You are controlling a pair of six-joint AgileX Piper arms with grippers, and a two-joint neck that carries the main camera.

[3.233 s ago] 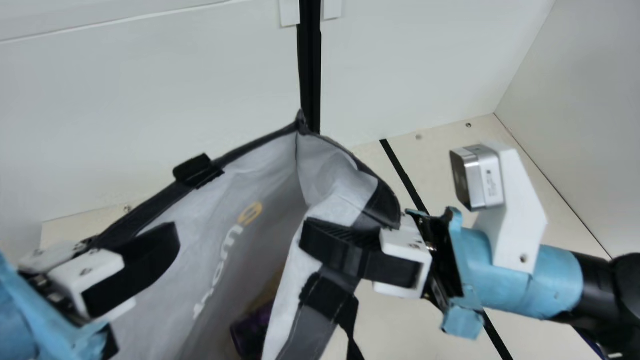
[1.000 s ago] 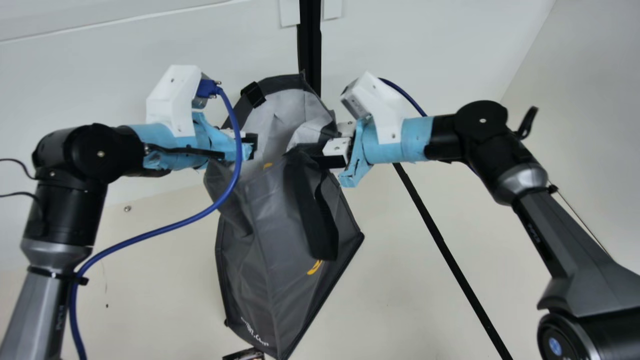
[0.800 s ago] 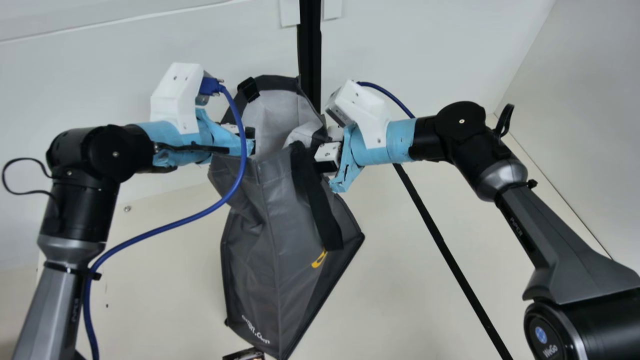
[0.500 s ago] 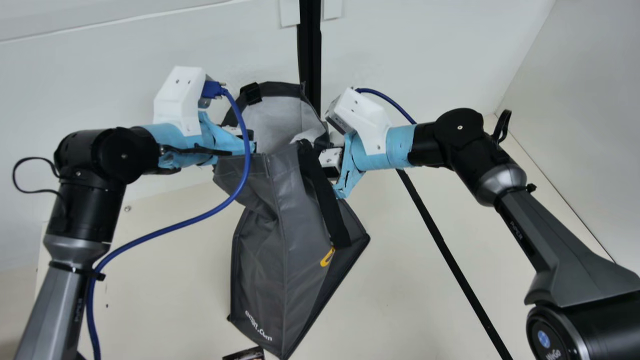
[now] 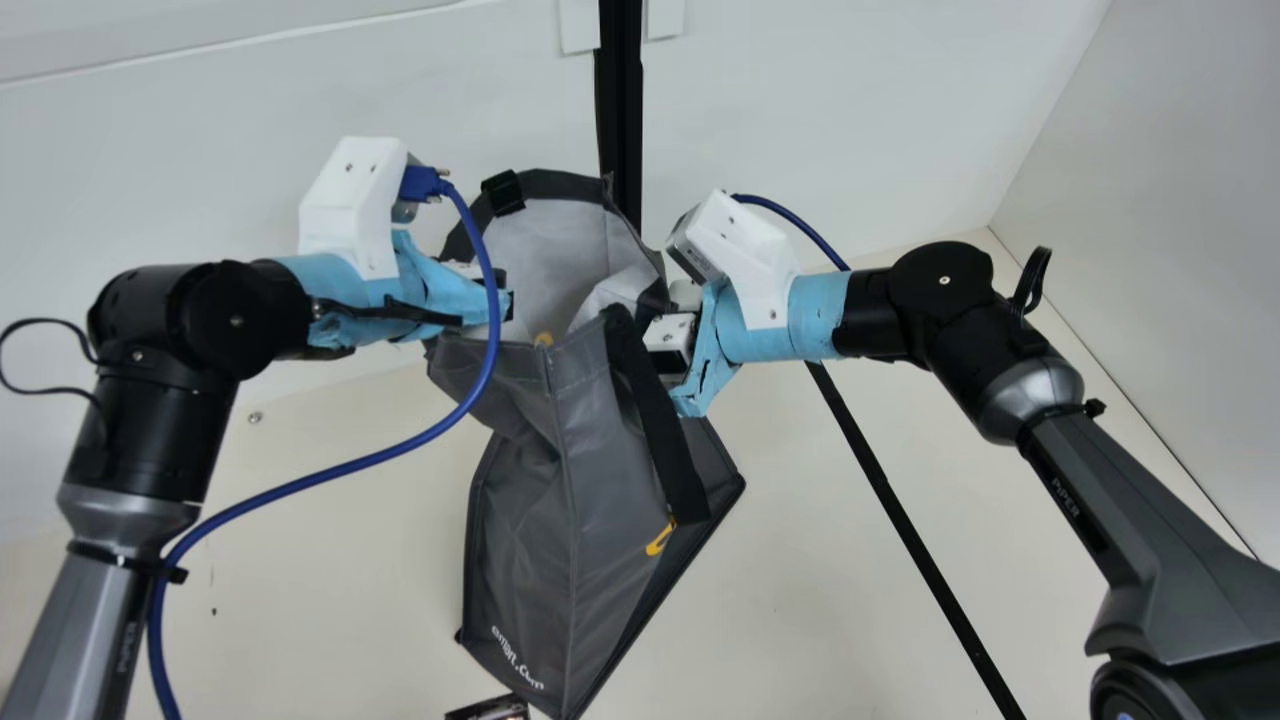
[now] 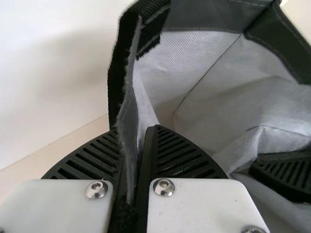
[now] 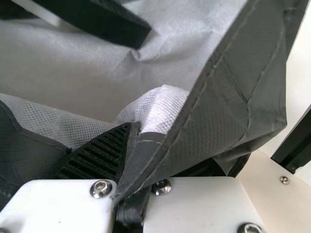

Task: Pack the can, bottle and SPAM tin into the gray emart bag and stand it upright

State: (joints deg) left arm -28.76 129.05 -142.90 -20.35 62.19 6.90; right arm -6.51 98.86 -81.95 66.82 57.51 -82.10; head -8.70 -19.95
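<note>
Gray bag open-mouthed, held between both arms. Left gripper and right gripper are each closed on its rim, cloth pinched between the jaws. Packing of can, bottle and tin: cannot tell. A dark printed item, unidentified, lies just beside the bag's base. Judged outstanding: check contents, settle bag upright, release.

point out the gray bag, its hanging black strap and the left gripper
gray bag [image 5: 600,470], main view, front panel
black strap [image 5: 665,440], main view, middle of its hanging length
left gripper [image 6: 138,133], left wrist view, midway between its fingertips, where bag fabric runs
</note>
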